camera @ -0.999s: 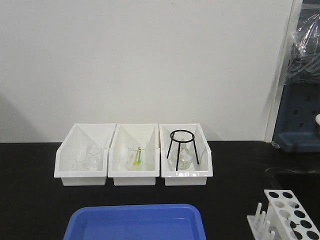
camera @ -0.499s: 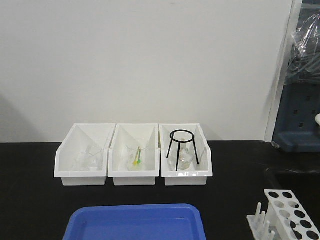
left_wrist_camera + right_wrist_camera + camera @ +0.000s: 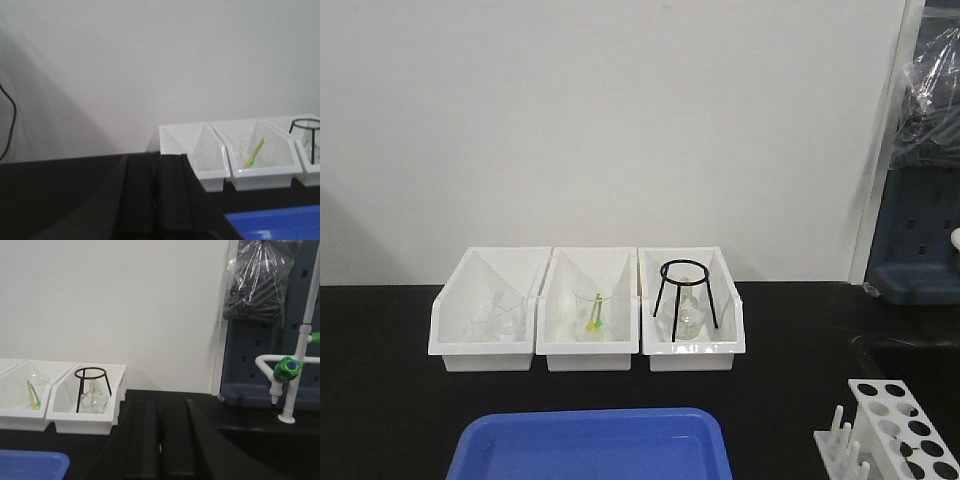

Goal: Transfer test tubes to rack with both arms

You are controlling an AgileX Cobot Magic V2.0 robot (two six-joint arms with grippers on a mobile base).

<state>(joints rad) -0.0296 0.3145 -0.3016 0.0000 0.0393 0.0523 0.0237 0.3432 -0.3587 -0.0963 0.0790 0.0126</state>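
The white rack (image 3: 898,432) stands at the table's front right corner, its round holes on top and its short pegs on the left side. No test tubes show in any view. Neither arm appears in the front view. In the left wrist view my left gripper (image 3: 157,195) hovers over the black table with its dark fingers pressed together and nothing between them. My right gripper (image 3: 160,440) is likewise shut and empty in the right wrist view, to the right of the bins.
Three white open-front bins (image 3: 588,357) line the back: beakers (image 3: 498,318) at left, a beaker with green and yellow sticks (image 3: 593,315) in the middle, a black tripod ring (image 3: 682,290) over a flask at right. A blue tray (image 3: 590,445) lies in front. A tap (image 3: 287,367) and sink sit at right.
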